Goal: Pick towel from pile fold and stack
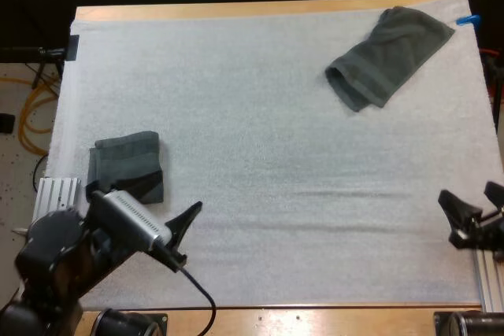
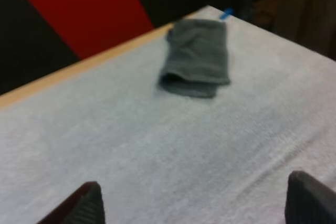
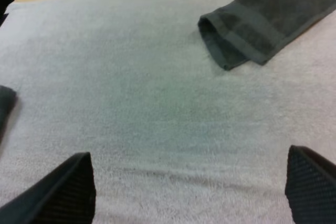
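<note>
One folded towel [image 1: 126, 164] lies at the white mat's [image 1: 260, 131] near left, apparently done. A loose towel [image 1: 390, 57] lies far right, not yet folded. The left gripper [image 1: 185, 235] and right gripper [image 1: 472, 212] both have fingers spread, holding nothing.

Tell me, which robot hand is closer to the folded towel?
Left. The left hand hovers close beside the folded towel, while the right hand sits far across the mat at the opposite edge.

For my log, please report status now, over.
Left gripper and right gripper open, holding nothing. Crumpled towel at far right corner of mat, untouched. Folded towel near left gripper. Bare mat between.
</note>
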`<state>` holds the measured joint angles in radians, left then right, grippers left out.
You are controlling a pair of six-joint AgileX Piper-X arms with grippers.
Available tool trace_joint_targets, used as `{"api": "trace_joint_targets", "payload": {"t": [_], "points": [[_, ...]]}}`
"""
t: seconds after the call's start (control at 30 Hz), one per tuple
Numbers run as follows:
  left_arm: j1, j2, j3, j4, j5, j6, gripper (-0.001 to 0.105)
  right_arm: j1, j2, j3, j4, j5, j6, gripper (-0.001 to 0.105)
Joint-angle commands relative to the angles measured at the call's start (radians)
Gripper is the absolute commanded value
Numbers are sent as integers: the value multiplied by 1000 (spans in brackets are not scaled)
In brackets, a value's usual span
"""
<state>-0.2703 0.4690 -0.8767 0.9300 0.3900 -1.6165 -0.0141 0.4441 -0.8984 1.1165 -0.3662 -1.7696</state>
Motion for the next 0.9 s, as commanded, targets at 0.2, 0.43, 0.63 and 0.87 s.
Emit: {"api": "trace_joint_targets", "payload": {"t": [0.2,0.43,0.63,0.87], "points": [[-23,68,-5,-39,9,-6,67,-1,231,-25,-210,-15,-23,72],[-23,75,-5,-89,9,-6,67,70,624,-98,-444,129,91,72],[-23,75,-5,-90,9,-26,67,88,977,-202,-556,196,301,72],[-23,75,-5,-90,9,-25,67,88,1266,-334,-560,164,437,72]]}}
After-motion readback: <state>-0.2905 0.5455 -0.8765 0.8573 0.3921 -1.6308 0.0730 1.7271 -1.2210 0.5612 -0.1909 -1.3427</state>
